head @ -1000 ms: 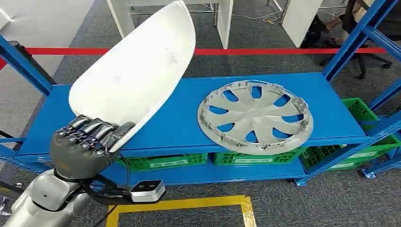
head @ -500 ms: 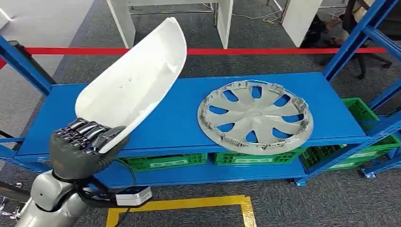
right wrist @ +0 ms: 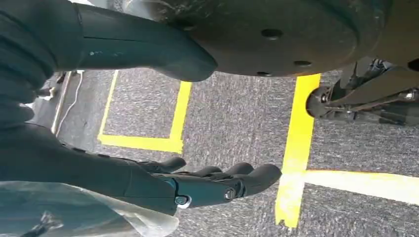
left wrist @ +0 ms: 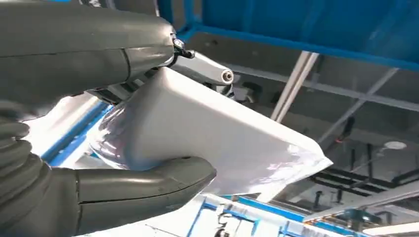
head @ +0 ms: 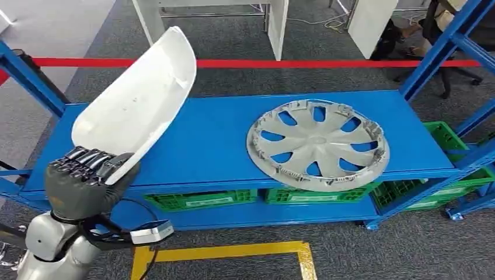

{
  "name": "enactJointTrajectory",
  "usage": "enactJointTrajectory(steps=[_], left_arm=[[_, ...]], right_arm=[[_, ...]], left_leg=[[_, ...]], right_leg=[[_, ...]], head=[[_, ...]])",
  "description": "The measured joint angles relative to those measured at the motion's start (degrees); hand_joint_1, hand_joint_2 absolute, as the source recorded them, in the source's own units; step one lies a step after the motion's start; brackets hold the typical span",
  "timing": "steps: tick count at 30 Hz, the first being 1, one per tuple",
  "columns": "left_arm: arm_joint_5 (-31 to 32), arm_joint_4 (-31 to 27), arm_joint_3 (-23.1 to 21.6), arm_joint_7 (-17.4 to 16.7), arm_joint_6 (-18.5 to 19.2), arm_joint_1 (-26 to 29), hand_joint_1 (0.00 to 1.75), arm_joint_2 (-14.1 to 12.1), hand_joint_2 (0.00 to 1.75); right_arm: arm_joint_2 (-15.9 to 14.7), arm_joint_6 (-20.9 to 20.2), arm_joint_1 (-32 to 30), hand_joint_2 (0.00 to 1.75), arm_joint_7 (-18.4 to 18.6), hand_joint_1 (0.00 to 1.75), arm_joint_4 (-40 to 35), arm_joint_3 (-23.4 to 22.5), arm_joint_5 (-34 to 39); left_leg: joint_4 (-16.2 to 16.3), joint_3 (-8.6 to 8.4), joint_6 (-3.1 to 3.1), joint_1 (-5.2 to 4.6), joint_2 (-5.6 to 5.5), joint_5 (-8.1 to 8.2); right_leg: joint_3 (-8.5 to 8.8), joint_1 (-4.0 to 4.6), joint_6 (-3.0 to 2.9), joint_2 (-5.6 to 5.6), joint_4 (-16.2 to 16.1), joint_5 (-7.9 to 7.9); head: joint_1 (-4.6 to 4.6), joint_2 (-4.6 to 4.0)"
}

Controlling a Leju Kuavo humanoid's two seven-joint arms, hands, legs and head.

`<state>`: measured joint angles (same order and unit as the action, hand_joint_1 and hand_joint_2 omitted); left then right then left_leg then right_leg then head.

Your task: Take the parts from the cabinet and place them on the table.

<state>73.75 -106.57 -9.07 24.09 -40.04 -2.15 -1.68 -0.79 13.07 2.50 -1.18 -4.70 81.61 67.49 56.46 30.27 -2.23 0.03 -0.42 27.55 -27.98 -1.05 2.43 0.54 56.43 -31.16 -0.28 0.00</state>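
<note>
1. Left hand [head: 82,181]: seen from the head view at lower left, in front of the blue shelf [head: 216,146], at the end of a silver arm; its dark fingers are wrapped over the lower edge of the white curved part [head: 137,99], grasping it.
2. White curved part: a smooth, shell-like panel, tilted so that its far end rises up and away from the hand, above the left portion of the shelf and clear of the shelf surface.
3. Left wrist view: the thick grey thumb [left wrist: 143,190] presses against one face of the white curved part [left wrist: 207,143], with the darker fingers [left wrist: 99,59] closed over the opposite face; the panel is pinned between them.
4. Grey wheel cover [head: 318,144]: lies flat on the right half of the blue shelf, well apart from the white part, its near rim reaching slightly past the shelf's front edge.
5. Green crates [head: 201,200]: stand in a row on the level beneath the shelf.
6. Red tape line [head: 327,63]: runs across the grey carpet behind the shelf.
7. Right hand [right wrist: 197,185]: in the right wrist view it hangs above grey carpet marked with yellow floor tape [right wrist: 296,148]; the fingers are extended and apart, holding nothing.
</note>
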Motion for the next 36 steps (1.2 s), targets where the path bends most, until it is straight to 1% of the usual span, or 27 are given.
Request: enactJointTrajectory(steps=[1, 2, 4, 5, 6, 7, 9, 10, 11, 12, 14, 15, 17, 18, 19, 21, 23, 24, 25, 26, 28, 30, 31, 32, 34, 35, 36], left_arm=[[0.1, 0.0, 0.0, -0.1, 0.0, 0.0, 1.75, 0.1, 1.75], [0.2, 0.0, 0.1, -0.3, 0.0, 0.0, 1.75, 0.2, 1.75], [0.5, 0.0, 0.3, -0.6, 0.0, 0.4, 1.75, 0.3, 1.75], [0.6, 0.0, 0.6, -0.7, 0.0, 0.6, 1.75, 0.3, 1.75], [0.8, 0.0, 0.8, -0.9, 0.0, 0.7, 1.75, 0.3, 1.75], [1.0, 0.0, 0.9, -1.0, 0.0, 0.8, 1.75, 0.3, 1.75], [1.4, 0.0, 1.2, -1.3, 0.0, 0.8, 1.75, 0.3, 1.75], [1.7, 0.0, 1.3, -1.5, 0.0, 0.8, 1.75, 0.2, 1.75], [1.9, 0.0, 1.3, -1.7, 0.0, 0.8, 1.75, 0.2, 1.75], [2.3, 0.0, 1.4, -2.1, 0.0, 0.9, 1.75, 0.2, 1.75], [2.4, 0.0, 1.5, -2.5, 0.0, 1.0, 1.75, 0.1, 1.75], [2.5, 0.0, 1.7, -3.1, 0.0, 1.0, 1.75, -0.2, 1.75], [2.7, 0.0, 2.0, -3.5, 0.0, 1.1, 1.75, -0.7, 1.75], [2.8, 0.0, 2.3, -3.8, 0.0, 1.1, 1.75, -0.8, 1.75], [2.8, 0.0, 2.4, -4.2, 0.0, 1.2, 1.75, -1.1, 1.75], [2.8, 0.0, 2.6, -4.5, 0.0, 1.6, 1.75, -1.6, 1.75], [2.8, 0.0, 2.8, -4.5, 0.0, 1.7, 1.75, -2.0, 1.75], [2.8, 0.0, 2.9, -4.6, 0.0, 1.7, 1.75, -2.3, 1.75], [2.8, 0.0, 3.0, -4.6, 0.0, 1.7, 1.75, -2.4, 1.75], [2.8, -0.1, 3.0, -4.6, 0.0, 1.6, 1.75, -2.5, 1.75], [2.7, -0.1, 3.1, -4.7, 0.0, 1.7, 1.75, -2.7, 1.75], [2.7, -0.1, 3.4, -4.9, 0.0, 1.9, 1.75, -2.9, 1.75], [2.5, -0.1, 3.4, -4.9, 0.0, 1.8, 1.75, -2.9, 1.75], [2.4, -0.1, 3.5, -4.9, 0.0, 1.8, 1.75, -3.0, 1.75], [2.2, 0.0, 3.7, -5.2, 0.0, 1.9, 1.75, -3.0, 1.75], [2.1, 0.0, 3.8, -5.2, 0.0, 1.9, 1.75, -3.0, 1.75], [2.1, 0.0, 3.9, -5.3, 0.0, 1.9, 1.75, -3.0, 1.75]], right_arm=[[0.0, 0.1, 0.0, 1.75, 0.0, 0.00, 0.0, 0.0, 0.0], [0.0, 0.1, 0.0, 1.75, 0.0, 0.00, 0.0, 0.0, 0.0], [0.0, 0.1, 0.0, 1.75, 0.0, 0.00, 0.0, 0.0, 0.0], [0.0, 0.1, -0.1, 1.75, 0.0, 0.00, 0.0, 0.0, 0.1], [0.0, 0.1, -0.2, 1.75, 0.0, 0.00, 0.0, 0.0, 0.1], [0.0, 0.1, -0.2, 1.75, 0.0, 0.00, 0.0, 0.0, 0.2], [0.0, 0.1, -0.3, 1.75, 0.0, 0.00, 0.0, 0.0, 0.3], [0.0, 0.1, -0.2, 1.75, 0.0, 0.00, 0.0, -0.1, 0.3], [0.1, 0.1, -0.1, 1.75, 0.0, 0.00, 0.0, -0.1, 0.3], [0.1, 0.1, 0.0, 1.75, 0.0, 0.00, 0.0, -0.1, 0.3], [0.2, 0.1, -0.1, 1.75, 0.0, 0.00, 0.0, -0.1, 0.4], [0.3, 0.2, -0.2, 1.75, 0.1, 0.00, 0.0, -0.2, 0.4], [0.5, 0.4, 0.0, 1.75, 0.1, 0.00, 0.0, -0.2, 0.3], [0.5, 0.6, 0.1, 1.75, 0.2, 0.00, 0.0, -0.2, 0.3], [0.5, 0.7, 0.1, 1.75, 0.2, 0.00, 0.0, -0.2, 0.3], [0.6, 1.0, 0.1, 1.75, 0.2, 0.00, 0.0, -0.2, 0.3], [0.7, 1.0, 0.2, 1.75, 0.3, 0.00, 0.0, -0.2, 0.4], [0.8, 1.1, 0.3, 1.75, 0.3, 0.00, 0.0, -0.2, 0.4], [0.9, 1.1, 0.4, 1.75, 0.3, 0.00, 0.0, -0.2, 0.4], [1.0, 1.1, 0.4, 1.75, 0.3, 0.00, 0.0, -0.2, 0.4], [1.0, 1.2, 0.4, 1.75, 0.3, 0.00, 0.0, -0.2, 0.5], [1.0, 1.4, 0.3, 1.75, 0.3, 0.00, 0.0, -0.2, 0.5], [1.0, 1.4, 0.3, 1.75, 0.3, 0.00, 0.0, -0.2, 0.6], [1.0, 1.4, 0.3, 1.75, 0.5, 0.00, 0.0, -0.3, 0.7], [1.0, 1.4, 0.3, 1.75, 0.6, 0.00, 0.0, -0.3, 0.9], [1.0, 1.4, 0.3, 1.75, 0.7, 0.00, 0.0, -0.3, 0.9], [1.0, 1.4, 0.3, 1.75, 0.7, 0.00, 0.0, -0.4, 0.9]], left_leg=[[-0.3, -0.26, -0.23, -0.04, 0.18, -0.31], [-0.4, -0.11, -0.53, 0.00, 0.20, -0.56], [-0.2, 0.31, -0.54, -0.12, 0.21, -0.62], [-0.1, 0.44, -0.52, -0.16, 0.21, -0.64], [0.0, 0.50, -0.51, -0.16, 0.20, -0.63], [0.2, 0.49, -0.48, -0.13, 0.13, -0.62], [0.7, 0.49, -0.07, 0.04, -0.10, -0.37], [1.1, 0.76, 0.41, -0.03, -0.17, -0.18], [2.0, 1.34, 0.87, -0.43, -0.39, -0.05], [2.1, 2.00, 1.27, -0.39, -0.46, -0.41], [2.2, 2.37, 1.85, -0.28, -0.45, -0.81], [2.3, 2.66, 2.14, -0.23, -0.46, -0.70], [4.9, 3.53, 2.83, -0.12, -0.17, 2.36], [10.2, 5.41, 3.22, 0.03, -0.12, 5.99], [14.8, 6.94, 3.41, 0.11, -0.11, 8.50], [19.3, 7.74, 3.43, 0.15, -0.10, 10.39], [14.6, 4.30, 3.00, 0.14, -0.10, 7.78], [8.0, 0.22, 2.55, 0.07, -0.09, 5.19], [2.3, -3.37, 2.06, -0.07, -0.02, 3.72], [0.2, -4.16, 1.84, -0.24, 0.14, 4.72], [0.3, -3.55, 1.62, -0.68, 0.12, 3.79], [-0.2, -2.93, 0.89, -0.60, 0.16, 2.55], [-0.6, -2.55, 0.62, -0.20, 0.55, 1.67], [-0.7, -1.75, 0.13, -0.21, 0.46, 0.98], [-0.7, -0.10, -0.09, -0.30, 0.56, -0.16], [-0.6, 0.79, -0.13, -0.40, 0.57, -0.80], [-0.5, 1.75, -0.11, -0.46, 0.56, -1.43]], right_leg=[[-0.86, 0.10, -0.01, -0.22, 1.1, -1.16], [-2.42, 0.19, -0.01, -0.46, 4.5, -3.19], [-7.35, 0.19, 0.15, -0.49, 14.6, -7.15], [-9.28, 0.22, 0.21, -0.50, 18.2, -7.89], [-9.82, 0.22, 0.26, -0.49, 18.7, -7.08], [-9.07, 0.19, 0.26, -0.48, 16.7, -4.94], [-4.90, -0.04, 0.32, -0.49, 6.9, 0.95], [-3.26, -0.17, 0.33, -0.85, 3.0, 1.73], [-2.69, 0.02, 0.10, -1.20, 2.2, 1.48], [-3.01, 0.00, -0.65, -1.18, 2.4, 1.36], [-3.62, 0.22, -1.21, -1.22, 2.7, 1.68], [-3.92, -0.09, -1.83, -1.09, 2.5, 2.08], [-4.37, -0.15, -2.57, -0.78, 2.5, 2.56], [-4.96, -0.06, -2.96, -0.49, 2.5, 2.93], [-5.47, 0.03, -3.09, -0.32, 2.5, 3.31], [-6.53, 0.23, -3.13, -0.10, 2.6, 4.06], [-7.40, 0.44, -3.09, -0.03, 2.6, 4.78], [-7.83, 0.55, -2.98, -0.03, 2.6, 5.25], [-8.02, 0.55, -2.84, -0.03, 2.6, 5.61], [-8.15, 0.62, -2.64, -0.01, 2.6, 5.86], [-8.38, 0.57, -1.78, 0.10, 2.4, 6.76], [-8.40, 0.65, -1.01, 0.03, 1.8, 7.92], [-8.95, 0.57, -0.94, -0.27, 2.2, 6.95], [-9.98, 0.68, -0.69, -0.44, 3.7, 3.81], [-11.77, 0.69, -0.41, -0.48, 11.3, -3.13], [-12.44, 0.77, -0.32, -0.48, 15.5, -5.19], [-12.49, 0.86, -0.30, -0.48, 18.5, -5.22]], head=[[0.07, 0.00], [0.30, 0.00], [0.33, 0.00], [0.33, 0.00], [0.35, 0.00], [0.33, 0.00], [0.35, 0.00], [0.37, 0.00], [0.46, 0.00], [0.22, 0.00], [0.33, 0.00], [0.30, 0.00], [-0.06, 0.00], [-0.24, 0.00], [-0.20, 0.00], [-0.22, 0.00], [-0.24, 0.00], [-0.22, 0.00], [-0.20, 0.00], [-0.18, 0.00], [-0.22, 0.00], [-0.20, 0.00], [-0.13, 0.00], [0.07, 0.00], [0.26, 0.00], [0.19, 0.00], [0.26, 0.00]])
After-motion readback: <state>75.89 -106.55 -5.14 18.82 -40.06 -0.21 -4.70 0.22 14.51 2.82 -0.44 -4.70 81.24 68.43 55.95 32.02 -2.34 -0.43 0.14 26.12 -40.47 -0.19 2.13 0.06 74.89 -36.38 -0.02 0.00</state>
